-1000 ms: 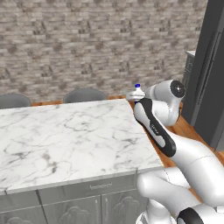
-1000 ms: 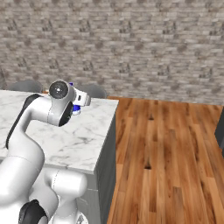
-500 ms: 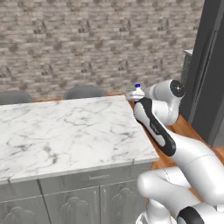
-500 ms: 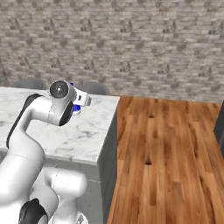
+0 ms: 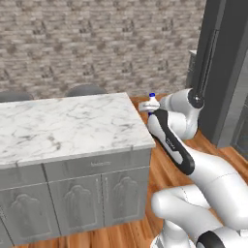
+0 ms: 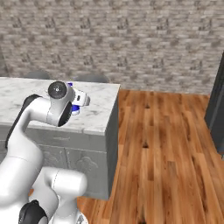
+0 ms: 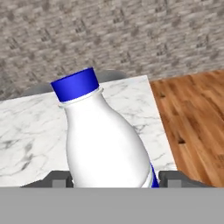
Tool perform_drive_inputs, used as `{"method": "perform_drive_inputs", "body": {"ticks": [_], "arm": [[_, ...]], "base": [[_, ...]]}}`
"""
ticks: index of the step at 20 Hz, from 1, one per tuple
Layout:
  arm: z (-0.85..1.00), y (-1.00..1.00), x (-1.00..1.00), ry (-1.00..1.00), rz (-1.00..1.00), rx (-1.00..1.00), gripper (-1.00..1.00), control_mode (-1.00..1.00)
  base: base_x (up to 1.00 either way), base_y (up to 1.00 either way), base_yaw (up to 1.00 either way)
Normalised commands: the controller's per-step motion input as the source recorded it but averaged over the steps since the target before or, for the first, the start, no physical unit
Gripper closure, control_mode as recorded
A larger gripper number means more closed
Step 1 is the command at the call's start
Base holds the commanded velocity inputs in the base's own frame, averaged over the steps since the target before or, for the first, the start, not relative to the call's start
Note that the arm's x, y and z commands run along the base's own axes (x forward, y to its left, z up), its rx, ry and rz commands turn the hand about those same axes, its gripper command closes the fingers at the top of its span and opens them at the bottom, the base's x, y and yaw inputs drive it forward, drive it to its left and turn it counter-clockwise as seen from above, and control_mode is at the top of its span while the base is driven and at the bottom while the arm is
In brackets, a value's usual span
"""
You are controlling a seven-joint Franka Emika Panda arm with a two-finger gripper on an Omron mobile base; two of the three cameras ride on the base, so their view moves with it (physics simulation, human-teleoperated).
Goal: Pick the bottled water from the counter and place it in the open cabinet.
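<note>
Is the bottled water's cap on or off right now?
On. The bottled water has its blue cap seated on the neck in the hand view, and the cap also shows blue atop the bottle in the left base view.

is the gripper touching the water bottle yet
Yes. In the hand view the bottled water stands between the gripper fingertips, but the bottom band hides where they meet it. The base views show it moving along with the gripper.
</note>
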Motion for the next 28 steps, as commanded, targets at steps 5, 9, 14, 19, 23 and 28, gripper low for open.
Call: {"method": "perform_drive_inputs", "body": {"ticks": [5, 9, 14, 19, 23, 28], "arm": [[0.00, 0.00, 0.00, 0.00, 0.00, 0.00, 1.00, 1.00], [0.00, 0.00, 0.00, 0.00, 0.00, 0.00, 1.00, 1.00], [0.00, 0.00, 0.00, 0.00, 0.00, 0.00, 1.00, 1.00], [0.00, 0.00, 0.00, 0.00, 0.00, 0.00, 1.00, 1.00], [0.00, 0.00, 0.00, 0.00, 0.00, 0.00, 1.00, 1.00], [0.00, 0.00, 0.00, 0.00, 0.00, 0.00, 1.00, 1.00]], "base": [[-0.02, 0.12, -0.38], [-0.03, 0.21, -0.60], [-0.01, 0.22, -0.60], [0.00, 0.14, -0.55], [0.00, -0.03, -0.49], [0.24, -0.43, -0.04]]}}
